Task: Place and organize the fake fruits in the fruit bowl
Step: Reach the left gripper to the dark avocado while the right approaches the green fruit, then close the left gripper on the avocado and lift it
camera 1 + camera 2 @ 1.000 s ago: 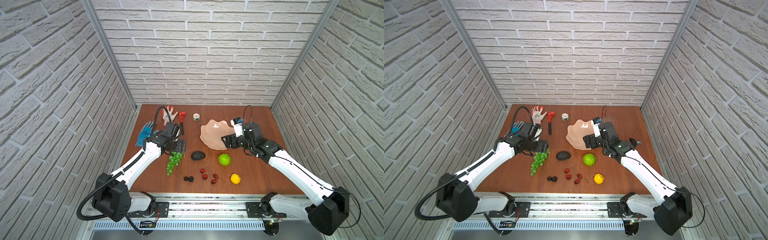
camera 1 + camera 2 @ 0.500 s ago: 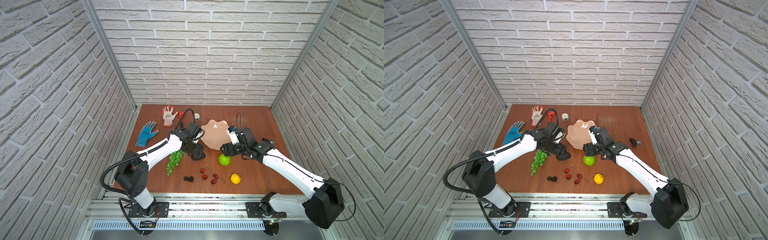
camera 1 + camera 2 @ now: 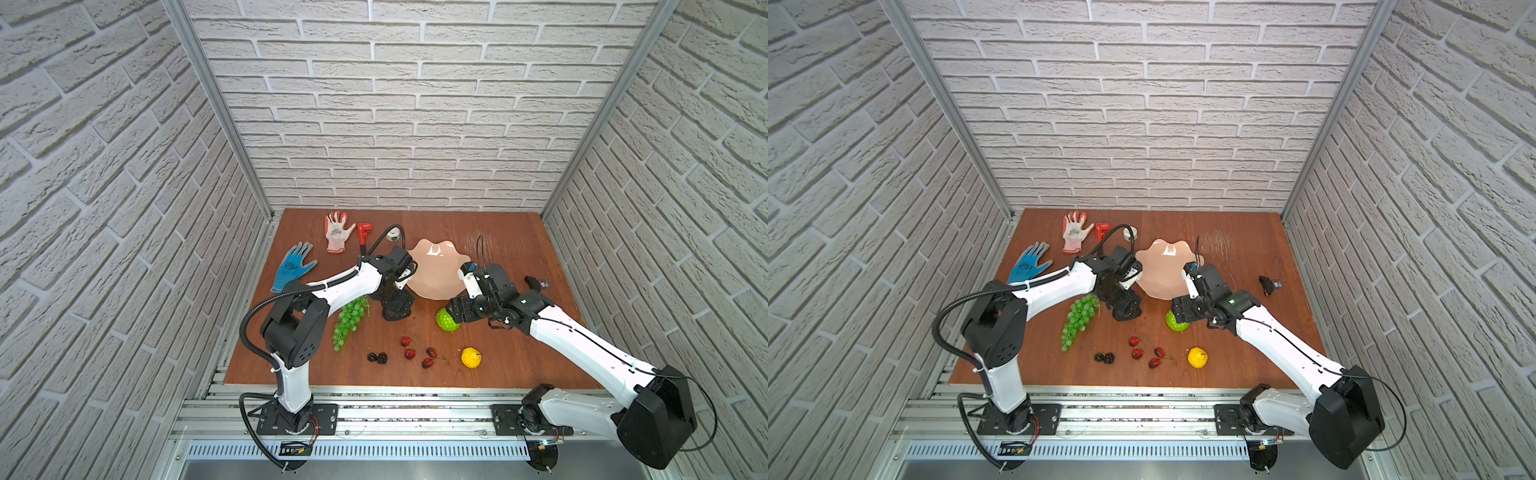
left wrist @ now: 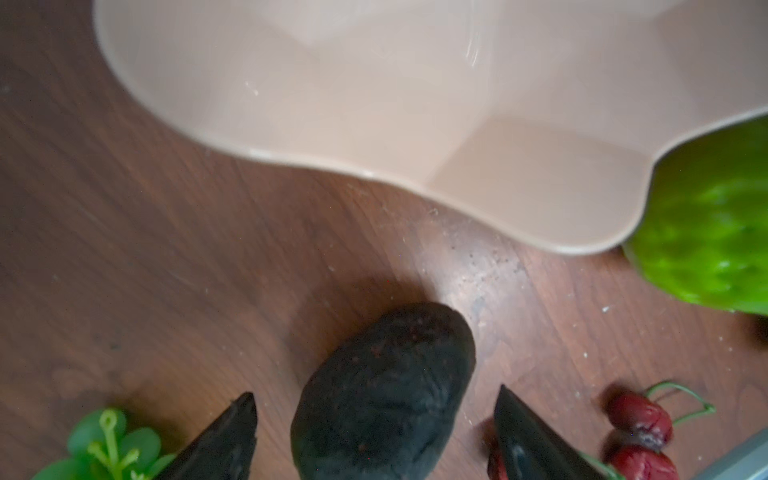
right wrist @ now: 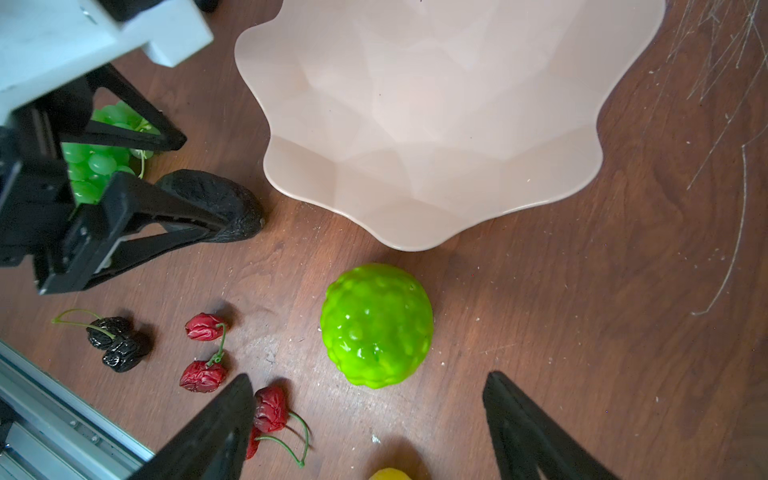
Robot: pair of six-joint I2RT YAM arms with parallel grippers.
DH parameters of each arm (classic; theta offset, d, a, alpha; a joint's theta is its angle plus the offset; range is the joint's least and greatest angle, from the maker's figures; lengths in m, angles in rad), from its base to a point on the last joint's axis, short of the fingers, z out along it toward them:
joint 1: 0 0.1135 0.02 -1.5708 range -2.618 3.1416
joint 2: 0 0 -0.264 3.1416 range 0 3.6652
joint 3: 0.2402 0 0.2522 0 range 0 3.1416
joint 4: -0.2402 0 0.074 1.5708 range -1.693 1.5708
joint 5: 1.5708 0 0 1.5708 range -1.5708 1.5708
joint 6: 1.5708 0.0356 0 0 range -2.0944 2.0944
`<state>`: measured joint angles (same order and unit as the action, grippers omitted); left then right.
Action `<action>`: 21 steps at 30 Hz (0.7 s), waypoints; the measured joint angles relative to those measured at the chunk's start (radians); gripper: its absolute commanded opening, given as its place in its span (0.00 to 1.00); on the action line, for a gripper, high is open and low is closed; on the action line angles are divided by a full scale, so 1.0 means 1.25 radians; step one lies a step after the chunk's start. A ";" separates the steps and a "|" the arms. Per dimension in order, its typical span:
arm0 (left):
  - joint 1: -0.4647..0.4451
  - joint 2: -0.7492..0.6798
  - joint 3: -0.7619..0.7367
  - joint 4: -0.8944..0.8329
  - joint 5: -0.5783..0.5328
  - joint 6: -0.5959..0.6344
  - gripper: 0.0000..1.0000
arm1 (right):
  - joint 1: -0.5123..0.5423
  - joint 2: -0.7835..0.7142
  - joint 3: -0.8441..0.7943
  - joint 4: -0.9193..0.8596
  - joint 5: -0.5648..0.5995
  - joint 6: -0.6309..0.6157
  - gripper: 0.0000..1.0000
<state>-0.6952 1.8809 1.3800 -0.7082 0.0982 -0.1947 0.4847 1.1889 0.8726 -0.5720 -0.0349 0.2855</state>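
The left gripper (image 3: 1125, 312) is lowered beside the scalloped peach-pink bowl (image 3: 1163, 272) — the right gripper (image 3: 1179, 318) is held over the bumpy green ball (image 3: 1177, 328), partly hiding it. Nearer the front are laid 4 red berries (image 3: 1137, 354), 2 blackberries (image 3: 1104, 358), a lemon (image 3: 1197, 358) and a grape bunch (image 3: 1080, 316).

Counts:
- 1 bowl (image 3: 436, 270)
- 1 grape bunch (image 3: 349, 322)
- 1 avocado (image 4: 382, 395), between the left fingers (image 4: 224, 440)
- 1 bumpy green ball (image 3: 445, 323), just ahead of the right fingers (image 5: 216, 432)
- 1 lemon (image 3: 471, 358)
- 2 blackberries (image 3: 377, 357)
- 4 red berries (image 3: 410, 353)
- 1 blue glove (image 3: 293, 266)
- 1 white glove (image 3: 337, 230)
- 1 wrench (image 3: 363, 230)
- 1 tape roll (image 3: 392, 237)
- 1 small black object (image 3: 536, 284)
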 measured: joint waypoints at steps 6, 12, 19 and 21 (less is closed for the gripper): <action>0.000 0.041 0.005 0.002 0.003 0.030 0.86 | 0.000 -0.018 -0.018 0.004 0.000 0.007 0.88; 0.005 0.055 0.005 0.001 0.015 0.036 0.79 | 0.000 -0.019 -0.022 0.008 0.000 0.014 0.88; 0.005 0.055 -0.005 0.000 0.034 0.033 0.75 | 0.000 -0.019 -0.026 0.019 -0.003 0.014 0.88; 0.005 0.055 -0.010 -0.001 0.036 0.031 0.75 | 0.000 -0.019 -0.026 0.018 -0.005 0.014 0.88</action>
<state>-0.6891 1.9499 1.3670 -0.7094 0.1429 -0.1566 0.4850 1.1652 0.8402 -0.5495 -0.0418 0.3031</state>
